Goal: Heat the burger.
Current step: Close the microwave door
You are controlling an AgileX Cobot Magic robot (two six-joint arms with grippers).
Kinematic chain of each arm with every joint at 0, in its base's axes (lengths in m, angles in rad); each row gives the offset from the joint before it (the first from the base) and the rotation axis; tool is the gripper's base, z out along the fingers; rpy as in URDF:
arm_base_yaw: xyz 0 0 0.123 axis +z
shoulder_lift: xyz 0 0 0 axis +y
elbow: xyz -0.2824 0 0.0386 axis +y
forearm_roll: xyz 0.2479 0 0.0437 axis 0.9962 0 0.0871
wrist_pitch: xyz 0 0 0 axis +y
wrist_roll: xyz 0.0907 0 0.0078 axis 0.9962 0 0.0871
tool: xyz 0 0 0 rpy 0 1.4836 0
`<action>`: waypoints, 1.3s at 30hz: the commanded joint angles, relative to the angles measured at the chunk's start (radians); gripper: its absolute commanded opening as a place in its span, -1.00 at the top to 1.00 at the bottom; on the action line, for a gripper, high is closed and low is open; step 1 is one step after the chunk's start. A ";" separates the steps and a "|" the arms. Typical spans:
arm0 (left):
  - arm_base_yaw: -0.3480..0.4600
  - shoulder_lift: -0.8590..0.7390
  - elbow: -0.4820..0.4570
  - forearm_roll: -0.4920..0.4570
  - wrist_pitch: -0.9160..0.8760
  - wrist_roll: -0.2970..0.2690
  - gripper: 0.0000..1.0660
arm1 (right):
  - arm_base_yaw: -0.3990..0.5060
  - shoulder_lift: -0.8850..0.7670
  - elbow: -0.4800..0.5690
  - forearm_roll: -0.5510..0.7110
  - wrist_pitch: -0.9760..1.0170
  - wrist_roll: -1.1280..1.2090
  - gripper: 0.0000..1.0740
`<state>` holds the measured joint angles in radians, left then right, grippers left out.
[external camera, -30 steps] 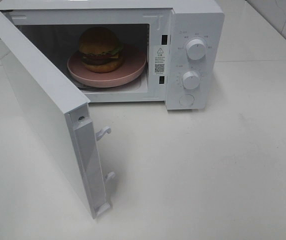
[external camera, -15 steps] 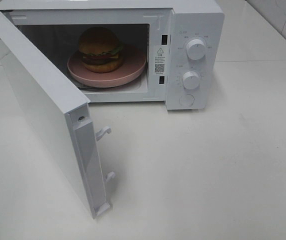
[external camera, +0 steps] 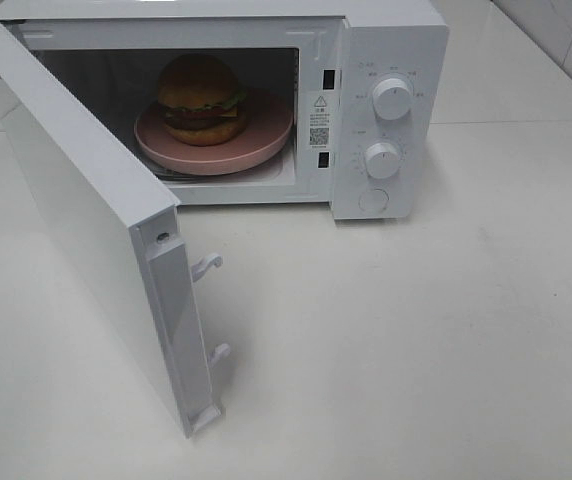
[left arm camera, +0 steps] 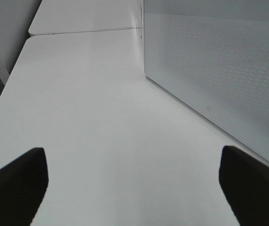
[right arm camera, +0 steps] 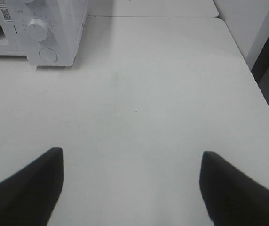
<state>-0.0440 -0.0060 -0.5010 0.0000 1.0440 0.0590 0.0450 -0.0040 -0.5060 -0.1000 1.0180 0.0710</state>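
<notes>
The burger [external camera: 200,98], with its glossy domed bun, is sitting on a round pink plate [external camera: 261,148] inside the boxy white microwave [external camera: 421,130]. The microwave door [external camera: 76,220] is standing wide open. The left gripper [left arm camera: 132,162] and the right gripper [right arm camera: 132,157] are hovering over the smooth white table [external camera: 416,330], jaws spread, holding nothing.

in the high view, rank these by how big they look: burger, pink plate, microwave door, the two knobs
1. microwave door, though it is nearest the camera, which inflates it
2. pink plate
3. burger
4. upper knob and lower knob: they look alike, so no ranking between them
</notes>
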 commanded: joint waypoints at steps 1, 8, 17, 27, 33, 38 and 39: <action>0.002 -0.017 0.002 0.008 -0.003 0.001 -0.70 | -0.007 -0.027 0.002 0.003 -0.011 -0.003 -0.42; 0.002 -0.017 0.002 0.008 -0.003 0.001 -0.70 | -0.007 -0.027 0.002 0.003 -0.011 -0.003 -0.42; 0.002 -0.017 0.002 0.008 -0.003 0.001 -0.70 | -0.007 -0.027 0.002 0.003 -0.011 -0.003 -0.42; 0.002 -0.017 0.002 0.008 -0.003 0.001 -0.70 | -0.007 -0.027 0.002 0.003 -0.011 -0.003 -0.42; 0.002 -0.017 0.002 0.008 -0.003 0.001 -0.70 | -0.007 -0.027 0.002 0.003 -0.011 -0.002 -0.42; 0.002 -0.017 0.002 0.006 -0.003 0.001 -0.70 | -0.007 -0.027 0.002 0.003 -0.011 -0.002 -0.42; 0.002 -0.017 0.001 -0.006 -0.005 0.001 -0.70 | -0.007 -0.027 0.002 0.003 -0.011 -0.002 -0.42</action>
<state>-0.0440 -0.0060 -0.5010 0.0000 1.0440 0.0590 0.0450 -0.0040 -0.5060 -0.1000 1.0170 0.0710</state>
